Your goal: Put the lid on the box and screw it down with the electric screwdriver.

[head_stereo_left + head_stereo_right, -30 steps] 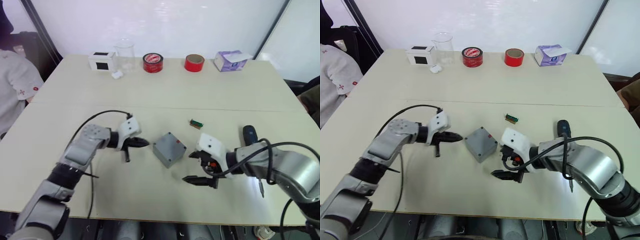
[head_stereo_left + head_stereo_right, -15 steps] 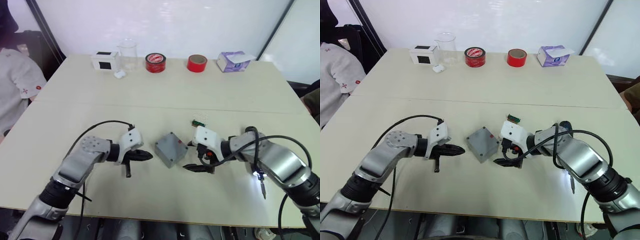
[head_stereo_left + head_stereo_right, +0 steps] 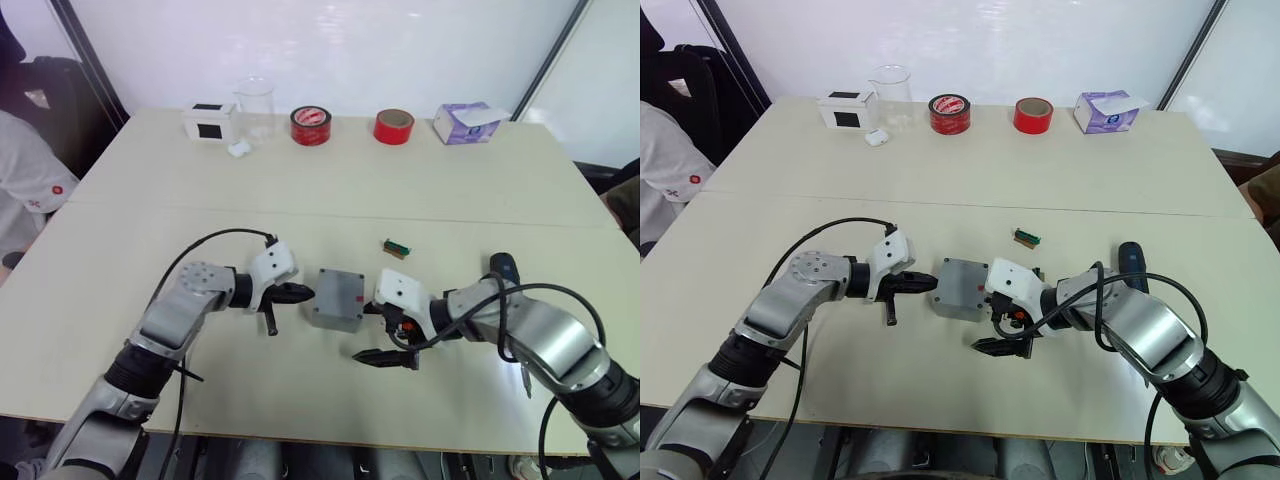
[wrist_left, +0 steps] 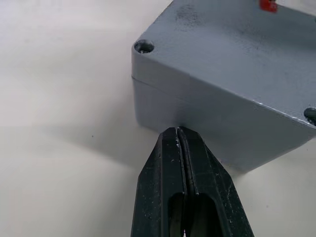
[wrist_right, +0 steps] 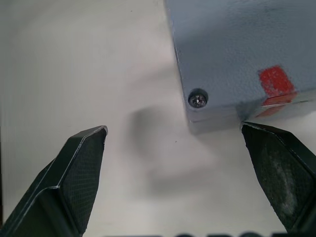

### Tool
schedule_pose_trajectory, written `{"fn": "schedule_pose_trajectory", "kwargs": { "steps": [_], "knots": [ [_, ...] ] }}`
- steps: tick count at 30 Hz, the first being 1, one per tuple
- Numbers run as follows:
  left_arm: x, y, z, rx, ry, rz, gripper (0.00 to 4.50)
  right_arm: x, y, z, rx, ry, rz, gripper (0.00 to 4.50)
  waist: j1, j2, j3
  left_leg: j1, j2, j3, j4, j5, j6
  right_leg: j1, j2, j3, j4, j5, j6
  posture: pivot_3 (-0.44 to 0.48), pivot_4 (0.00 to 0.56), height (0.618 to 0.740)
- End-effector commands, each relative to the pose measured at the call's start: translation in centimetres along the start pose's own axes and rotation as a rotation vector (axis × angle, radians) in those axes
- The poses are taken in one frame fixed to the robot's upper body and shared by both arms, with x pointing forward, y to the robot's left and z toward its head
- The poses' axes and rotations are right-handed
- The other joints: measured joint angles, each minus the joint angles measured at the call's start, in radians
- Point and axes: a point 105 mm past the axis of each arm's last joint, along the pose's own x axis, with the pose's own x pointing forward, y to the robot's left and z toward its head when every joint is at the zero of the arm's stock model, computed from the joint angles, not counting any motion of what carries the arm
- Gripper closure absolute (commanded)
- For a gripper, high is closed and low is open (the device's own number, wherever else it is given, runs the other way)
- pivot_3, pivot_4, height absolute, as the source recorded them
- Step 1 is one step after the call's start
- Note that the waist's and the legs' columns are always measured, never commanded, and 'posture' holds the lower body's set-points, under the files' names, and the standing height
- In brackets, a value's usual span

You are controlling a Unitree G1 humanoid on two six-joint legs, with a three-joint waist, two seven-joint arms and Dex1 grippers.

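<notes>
The grey box (image 3: 338, 298) sits mid-table with the lid (image 4: 237, 44) seated on top; a seam runs under the lid and a screw (image 5: 198, 100) sits in one corner beside a small red mark (image 5: 275, 82). My left gripper (image 3: 300, 293) is shut, its tip against the box's left side (image 4: 177, 131). My right gripper (image 3: 378, 333) is open at the box's right front corner, one finger (image 5: 276, 168) close by the box wall. The electric screwdriver (image 3: 501, 268) lies on the table to the right, partly hidden behind my right arm.
Along the far edge stand a white box with a black square (image 3: 210, 121), a clear beaker (image 3: 256, 106), two red tape rolls (image 3: 310, 125) (image 3: 393, 126) and a purple tissue box (image 3: 465, 122). A small green part (image 3: 395, 246) lies behind the box. A person's sleeve (image 3: 30, 180) shows at far left.
My left gripper has moved right until its tip meets the box. The box has turned squarer to me. My right gripper has closed in on the box's right corner.
</notes>
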Motion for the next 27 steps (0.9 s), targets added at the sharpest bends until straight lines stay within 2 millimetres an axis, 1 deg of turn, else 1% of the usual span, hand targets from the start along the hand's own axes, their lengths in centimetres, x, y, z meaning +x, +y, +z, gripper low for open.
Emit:
{"fn": "schedule_pose_trajectory", "kwargs": {
  "steps": [1, 7, 14, 27],
  "knots": [
    [0.1, -0.3, 1.2, 0.045, -0.031, -0.024, 4.50, -0.4, 0.6, 1.2, -0.035, -0.047, -0.002, 0.03, 0.000, 0.000, 0.000, 0.000, 0.000, 0.000, 0.000, 0.000, 0.000, 0.000, 0.000, 0.000, 0.000, 0.000, 0.000, 0.000, 0.150, 0.740],
    [-0.3, -0.7, 1.1, 0.041, -0.021, -0.048, 4.50, -0.4, 0.2, 1.2, -0.031, -0.047, -0.026, 0.03, -0.001, 0.000, 0.000, 0.000, 0.000, 0.000, 0.000, 0.000, 0.000, 0.000, 0.000, 0.000, 0.000, 0.000, 0.000, 0.000, 0.150, 0.740],
    [-0.3, -1.9, 1.4, 0.031, -0.026, -0.102, 4.50, -0.2, -0.1, 1.6, -0.038, -0.060, -0.027, 0.03, -0.001, 0.000, 0.000, 0.000, 0.000, 0.000, 0.000, 0.000, 0.000, 0.000, 0.000, 0.000, 0.000, 0.000, 0.000, 0.000, 0.150, 0.740],
    [-0.3, -2.3, 1.5, 0.019, -0.031, -0.118, 4.50, -0.3, -0.8, 1.6, -0.054, -0.055, -0.048, 0.03, -0.001, 0.000, 0.000, 0.000, 0.000, 0.000, 0.000, 0.000, 0.000, 0.000, 0.000, 0.000, 0.000, 0.000, 0.000, 0.000, 0.150, 0.740]
  ]
}}
